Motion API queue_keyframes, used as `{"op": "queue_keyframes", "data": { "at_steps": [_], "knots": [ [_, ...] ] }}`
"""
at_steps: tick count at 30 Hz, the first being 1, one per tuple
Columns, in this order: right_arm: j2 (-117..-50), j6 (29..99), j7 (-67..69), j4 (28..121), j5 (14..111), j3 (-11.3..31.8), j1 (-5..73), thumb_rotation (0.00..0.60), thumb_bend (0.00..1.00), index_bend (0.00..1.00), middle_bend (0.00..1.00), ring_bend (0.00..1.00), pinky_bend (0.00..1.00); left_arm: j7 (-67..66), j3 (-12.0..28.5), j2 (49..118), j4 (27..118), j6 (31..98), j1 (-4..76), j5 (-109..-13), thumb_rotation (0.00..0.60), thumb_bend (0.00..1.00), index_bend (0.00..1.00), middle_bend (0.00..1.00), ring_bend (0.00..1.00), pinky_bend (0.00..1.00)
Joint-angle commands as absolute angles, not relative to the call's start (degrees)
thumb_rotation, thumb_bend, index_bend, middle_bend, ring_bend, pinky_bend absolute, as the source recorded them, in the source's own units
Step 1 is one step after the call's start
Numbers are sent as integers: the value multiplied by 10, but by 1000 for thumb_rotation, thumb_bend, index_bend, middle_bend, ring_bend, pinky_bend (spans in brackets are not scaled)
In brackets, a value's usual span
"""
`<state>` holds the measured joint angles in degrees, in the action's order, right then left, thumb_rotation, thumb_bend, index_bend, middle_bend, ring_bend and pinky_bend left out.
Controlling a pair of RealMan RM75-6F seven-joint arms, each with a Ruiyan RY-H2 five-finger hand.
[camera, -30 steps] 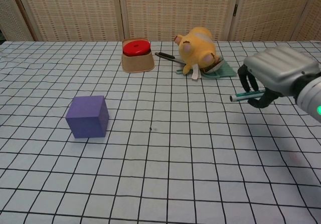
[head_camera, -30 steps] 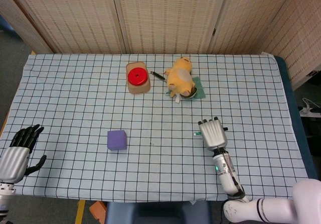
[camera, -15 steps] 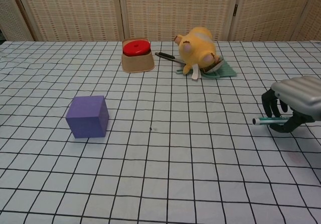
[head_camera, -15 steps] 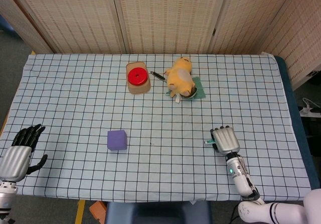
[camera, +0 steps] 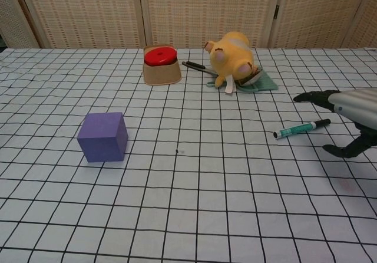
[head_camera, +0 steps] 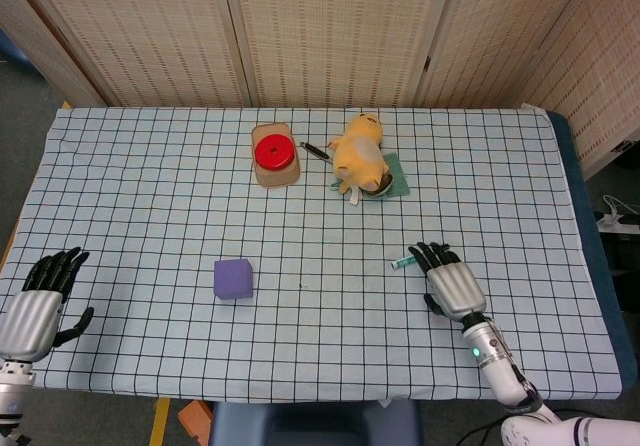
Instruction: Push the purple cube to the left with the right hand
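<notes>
The purple cube [head_camera: 233, 278] [camera: 103, 136] sits on the checked cloth, left of centre near the front. My right hand [head_camera: 452, 281] [camera: 347, 118] is far to the cube's right, low over the cloth, fingers spread and holding nothing. A green-and-black marker [camera: 301, 129] [head_camera: 401, 263] lies on the cloth just left of that hand, under its fingertips. My left hand [head_camera: 40, 301] rests at the front left corner with its fingers apart and empty; only the head view shows it.
At the back centre stand a tan bowl with a red lid [head_camera: 275, 153] [camera: 161, 64], a black-handled utensil [head_camera: 314, 150], and a yellow plush toy [head_camera: 360, 153] [camera: 234, 56] lying on a green cloth [head_camera: 392, 176]. The front table edge runs close behind both hands.
My right hand, which held the marker, moved right and towards the front, then opened its fingers. The marker now lies on the cloth. The cube and left hand have not moved.
</notes>
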<state>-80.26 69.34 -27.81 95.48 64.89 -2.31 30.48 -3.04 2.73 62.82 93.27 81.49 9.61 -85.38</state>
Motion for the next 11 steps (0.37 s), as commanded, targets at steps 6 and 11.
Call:
{"op": "queue_keyframes", "data": {
  "at_steps": [6, 11],
  "knots": [
    [-792, 1001, -90, 847, 890, -76, 125, 600, 205, 0, 0, 0, 44, -39, 24, 630, 933, 829, 90, -865, 600, 383, 0, 0, 0, 74],
    [-772, 1001, -80, 847, 909, -76, 110, 600, 203, 0, 0, 0, 28, -54, 24, 631, 939, 837, 87, -867, 600, 384, 0, 0, 0, 81]
  ]
}}
